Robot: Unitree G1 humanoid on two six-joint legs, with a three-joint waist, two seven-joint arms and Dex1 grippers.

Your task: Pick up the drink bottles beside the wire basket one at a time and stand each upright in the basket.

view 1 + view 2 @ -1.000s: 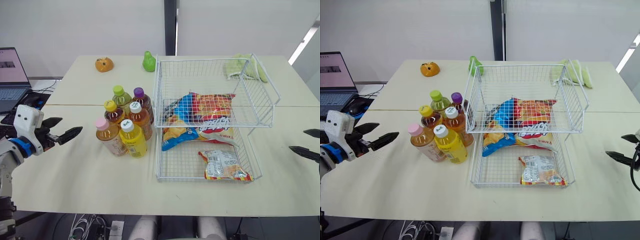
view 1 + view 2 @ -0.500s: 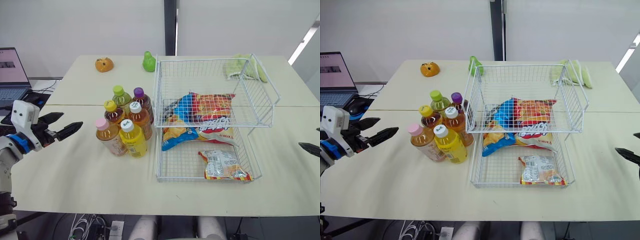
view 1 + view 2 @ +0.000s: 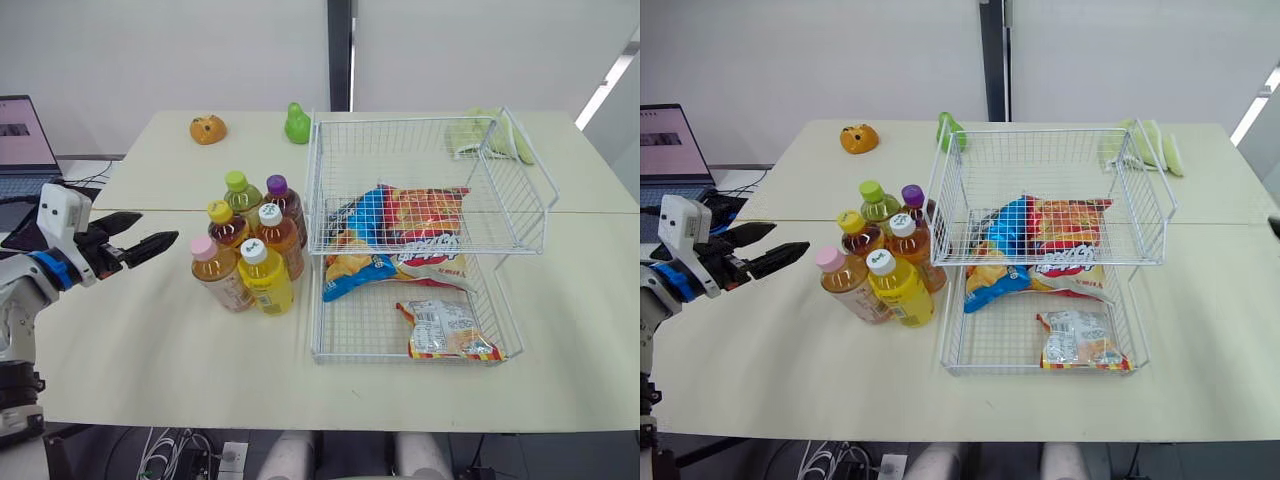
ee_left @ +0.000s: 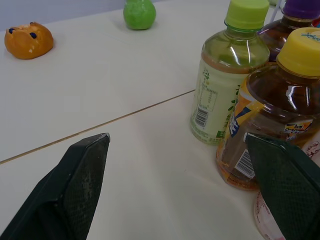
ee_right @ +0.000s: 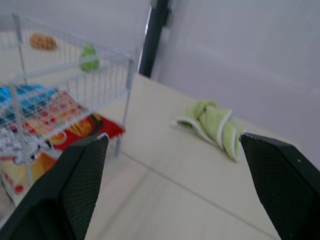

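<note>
Cream, smooth surface (image 3: 150, 340) carries a white two-tier wire basket (image 3: 430, 119), with crinkly foil snack bags (image 3: 420, 215) lying on the lower tier. Six clear plastic drink bottles (image 3: 268, 285) with coloured caps stand upright, clustered just beside the basket's left wall. Black textured left fingers (image 3: 160, 241) spread wide near the bottles, holding nothing; right fingers (image 5: 80, 190) gape wide too.

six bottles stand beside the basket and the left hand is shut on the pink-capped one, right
No. The left hand is open and apart from the pink-capped bottle, holding nothing, as the left eye view shows. The rest is right.
</note>
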